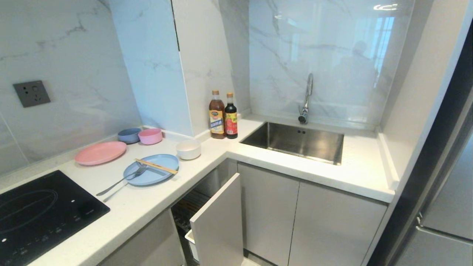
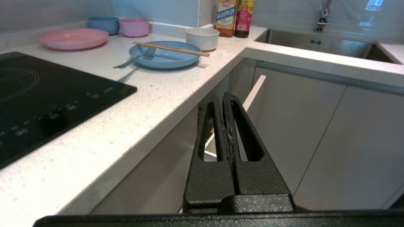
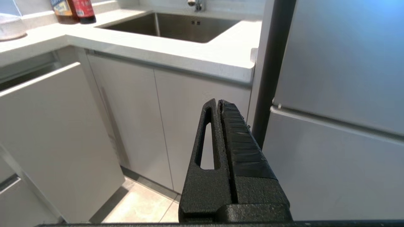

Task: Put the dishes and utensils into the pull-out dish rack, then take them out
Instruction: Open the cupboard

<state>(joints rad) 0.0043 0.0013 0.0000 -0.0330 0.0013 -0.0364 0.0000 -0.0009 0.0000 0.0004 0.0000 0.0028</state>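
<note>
While nothing has yet gone into the pull-out dish rack [image 1: 207, 218], we judge loading not begun and unloading further off.

Head view: rack drawn partway out below the counter [image 1: 281, 162], its pale front panel angled toward us, a strip of wire basket and white tray showing behind it; we see no dishes inside. On the counter the light-blue plate [image 1: 155, 173] carries the chopsticks [image 1: 156, 166] across it, with the fork [image 1: 122, 180] leaning off its rim and the fork's shadow beside it. The off-white bowl [image 1: 188, 149] stands just beside the plate. Neither arm shows here.

Left wrist view: left gripper [image 2: 224, 98] pressed closed, empty, hanging in front of the rack below the counter edge, well apart from the plate.

Right wrist view: right gripper [image 3: 218, 102] likewise closed on nothing, facing the cabinet doors [image 3: 176, 126] under the sink [image 3: 176, 26], beside the fridge [image 3: 341, 94].

Remaining, by our reading: every pickup, every placement, then the whole unload.
</note>
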